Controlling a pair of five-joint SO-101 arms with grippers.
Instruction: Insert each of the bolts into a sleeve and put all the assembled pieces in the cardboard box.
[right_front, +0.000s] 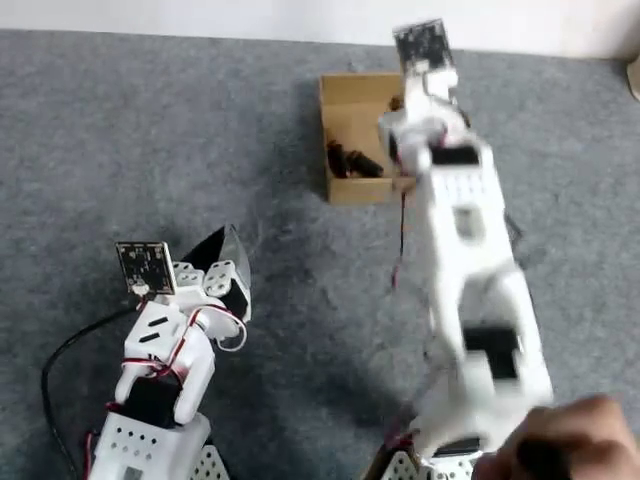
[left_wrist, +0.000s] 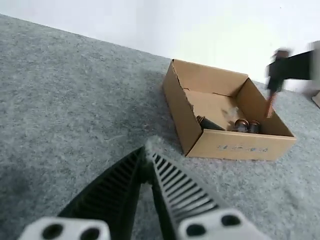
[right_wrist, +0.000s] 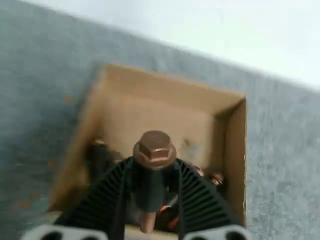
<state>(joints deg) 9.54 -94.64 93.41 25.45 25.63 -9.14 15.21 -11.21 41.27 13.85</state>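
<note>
The cardboard box (right_front: 350, 100) lies at the back of the grey mat, with dark assembled pieces (right_front: 352, 160) inside. My right gripper (right_wrist: 150, 175) hangs over the cardboard box (right_wrist: 150, 100), shut on an assembled piece (right_wrist: 152, 165): a copper hex-head bolt standing in a black sleeve, its tip poking out below. In the high view the right arm (right_front: 465, 230) stretches over the box's right side. My left gripper (left_wrist: 146, 155) rests shut low over the mat, well short of the box (left_wrist: 235, 145). Bolt heads (left_wrist: 245, 125) show inside that box.
A person's hand (right_front: 565, 440) is at the front right corner by the right arm's base. The left arm (right_front: 170, 340) sits at the front left, with open mat between it and the box. A white wall edge runs behind the mat.
</note>
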